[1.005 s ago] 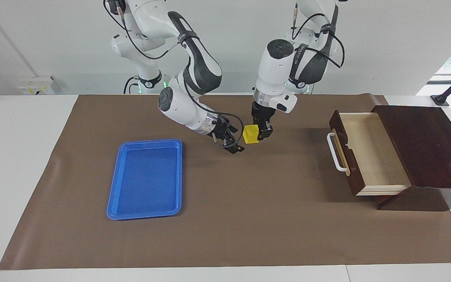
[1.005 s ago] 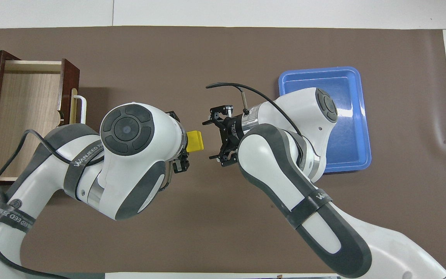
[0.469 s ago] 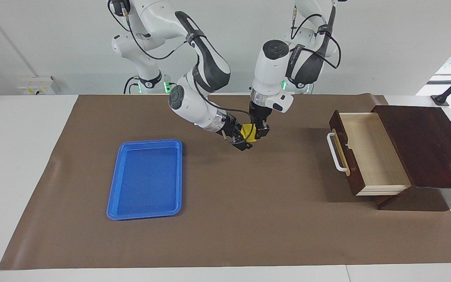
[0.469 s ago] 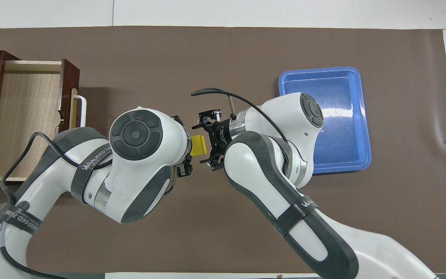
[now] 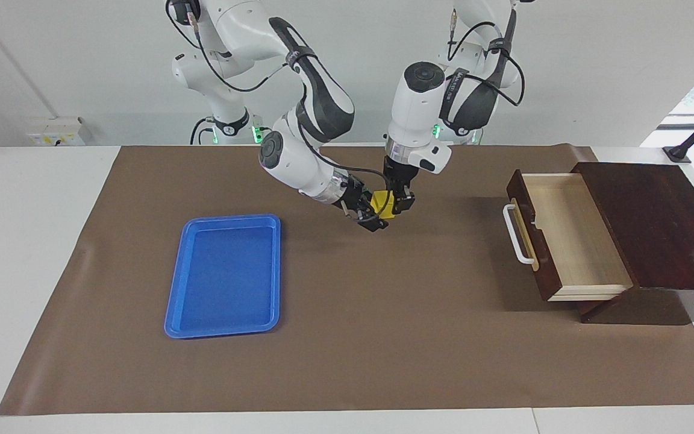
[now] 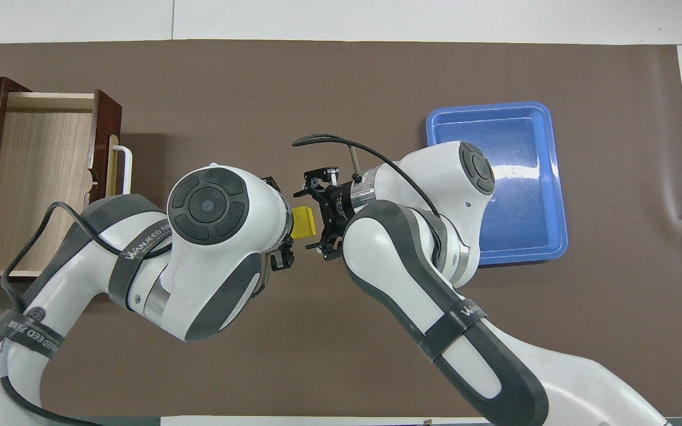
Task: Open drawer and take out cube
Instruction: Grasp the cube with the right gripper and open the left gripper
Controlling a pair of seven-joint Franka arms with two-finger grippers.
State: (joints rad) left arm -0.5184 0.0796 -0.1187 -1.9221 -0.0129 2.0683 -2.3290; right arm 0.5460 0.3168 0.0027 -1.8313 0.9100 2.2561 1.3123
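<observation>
Mid-frame over the brown counter (image 5: 383,337), your left tool (image 5: 399,202) is clamped on the cube (image 5: 382,203) — the right tool (image 5: 372,218) spread wide around it. At frame edges: open drawer (image 5: 570,235), blue tray (image 5: 225,276). Overhead, the left arm hides its tool — the cube (image 6: 303,222) peeks out.

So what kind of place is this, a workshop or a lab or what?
Most likely a robotics lab or test bench. Two white robot arms stand at a white table covered by a brown mat, with only staged props on it: a blue tray, an open wooden drawer and a yellow cube held up between both grippers.
</observation>
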